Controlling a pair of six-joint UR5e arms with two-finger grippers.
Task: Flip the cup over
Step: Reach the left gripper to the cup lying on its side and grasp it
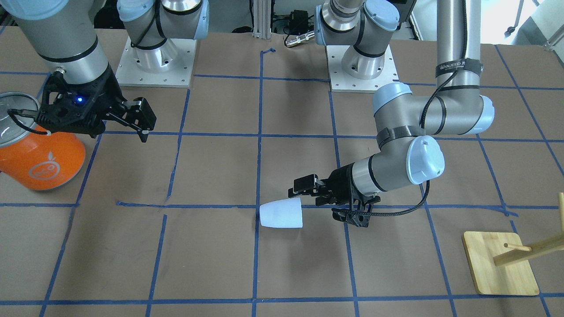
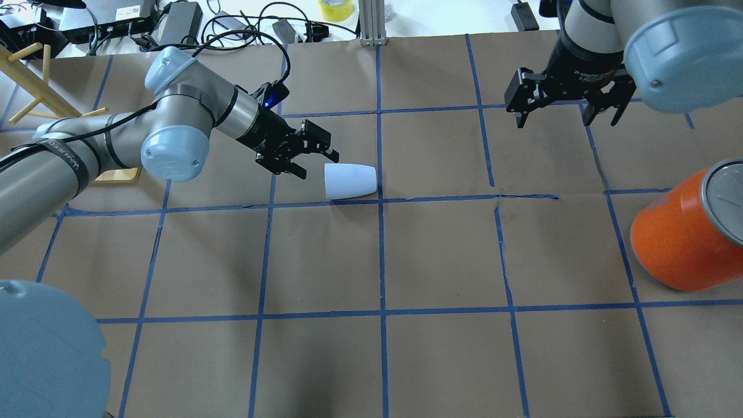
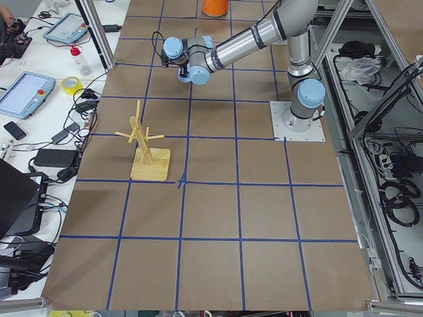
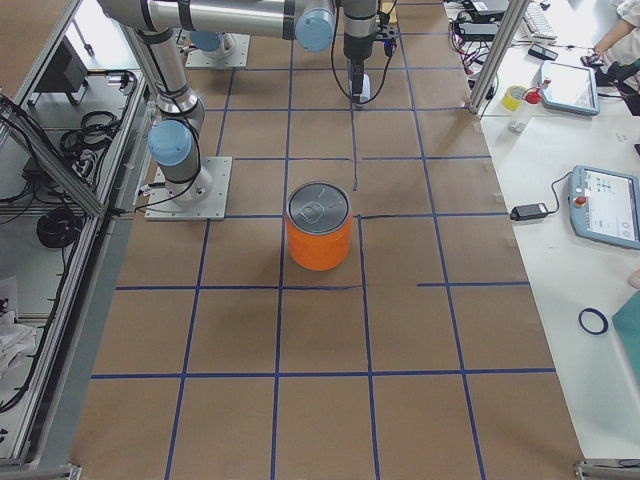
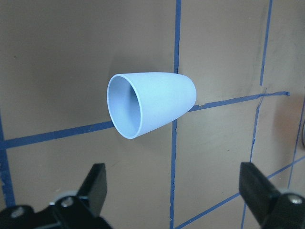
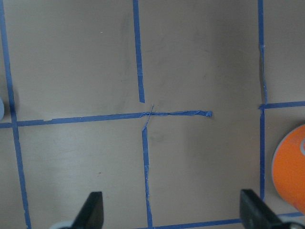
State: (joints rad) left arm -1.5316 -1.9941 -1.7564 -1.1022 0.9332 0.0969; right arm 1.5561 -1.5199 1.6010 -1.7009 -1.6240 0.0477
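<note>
the small pale lavender-blue plastic tumbler cup (image 2: pixel 350 181) lies on its side on the brown paper surface (image 2: pixel 435 249), just above centre of the overhead frame, beside a blue tape crossing. its long axis runs left-right in that frame: open mouth to the left, closed base to the right. left jaws are spread wide and hold nothing. they sit just left of the mouth, not touching it, and the left wrist view sees the cup obliquely from the side. right jaws, also wide and empty, hang at upper right, well apart. judgement: your left arm is nearer, so approach from the mouth end.
</note>
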